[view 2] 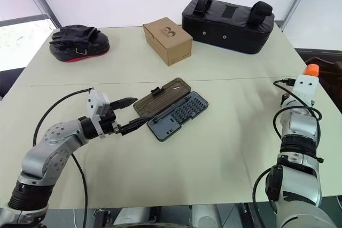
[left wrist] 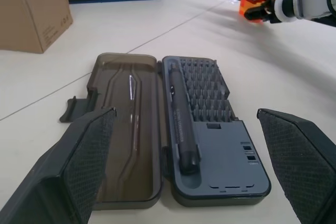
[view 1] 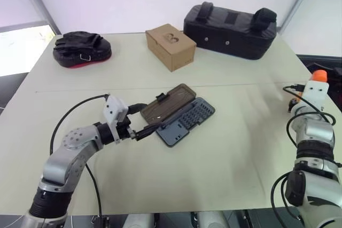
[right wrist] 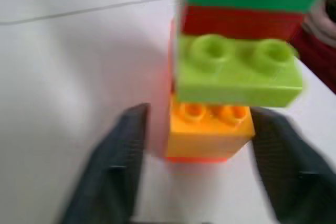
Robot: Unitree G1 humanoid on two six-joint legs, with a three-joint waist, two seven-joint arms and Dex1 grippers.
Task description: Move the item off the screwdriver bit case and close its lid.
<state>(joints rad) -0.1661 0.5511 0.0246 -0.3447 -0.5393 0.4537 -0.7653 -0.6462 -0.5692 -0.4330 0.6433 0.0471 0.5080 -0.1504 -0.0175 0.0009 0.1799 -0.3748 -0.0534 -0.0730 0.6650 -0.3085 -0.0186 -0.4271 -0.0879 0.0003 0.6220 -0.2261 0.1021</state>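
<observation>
The screwdriver bit case (view 1: 188, 120) lies open at the table's middle, with rows of bits and a pen driver (left wrist: 178, 124) inside. Its smoky-brown lid (view 1: 166, 103) lies flat beside it, latch tab (left wrist: 73, 109) on the outer edge. My left gripper (view 1: 143, 120) is open and level, just short of the case's near end, one finger toward the lid. The item (right wrist: 212, 124), a tower of orange, green and red blocks, stands on the table far to the right, its orange top (view 1: 319, 74) showing. My right gripper (right wrist: 199, 116) is open, its fingers on either side of the tower's base.
A brown cardboard box (view 1: 171, 46) and a large black padded bag (view 1: 231, 30) stand at the back. A black pad with a red underside (view 1: 82, 49) lies at the back left. The table's right edge (view 1: 320, 86) runs close to the item.
</observation>
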